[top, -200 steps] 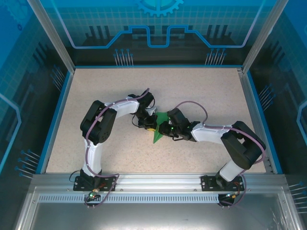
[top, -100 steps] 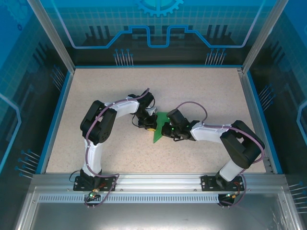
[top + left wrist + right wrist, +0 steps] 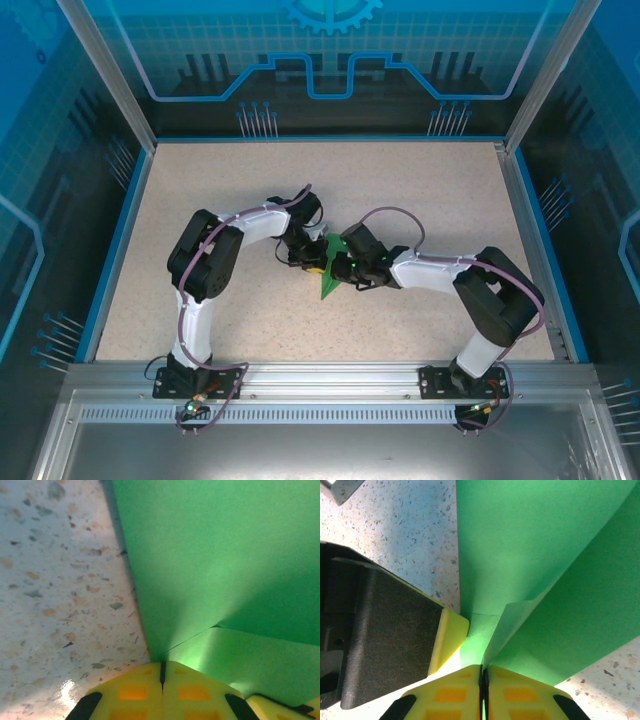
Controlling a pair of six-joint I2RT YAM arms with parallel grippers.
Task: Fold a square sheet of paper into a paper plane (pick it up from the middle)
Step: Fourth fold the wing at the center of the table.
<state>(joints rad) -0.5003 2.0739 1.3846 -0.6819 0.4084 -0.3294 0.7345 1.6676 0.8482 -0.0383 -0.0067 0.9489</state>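
Observation:
The square sheet of paper [image 3: 327, 279] is bright green and partly folded, and it lies at mid-table with a point towards the near side. My left gripper [image 3: 312, 262] meets it from the left. In the left wrist view its yellow jaws [image 3: 162, 669] are shut, and the paper's [image 3: 210, 555] creases run together at their tips. My right gripper [image 3: 342, 267] comes in from the right. Its jaws [image 3: 484, 672] are shut on a raised flap of the paper [image 3: 560, 595]. The left gripper's yellow fingertip [image 3: 451, 632] rests on the paper close beside them.
The speckled beige table [image 3: 420, 190] is ringed by a blue rim [image 3: 115, 250] and aluminium posts [image 3: 100, 70]. The two arm bases [image 3: 205, 378] sit on the rail at the near edge. Both forearms angle inward over the table's middle.
My right forearm has shifted a little to the left, but its gripper has hardly moved. The left arm and the paper have stayed in place.

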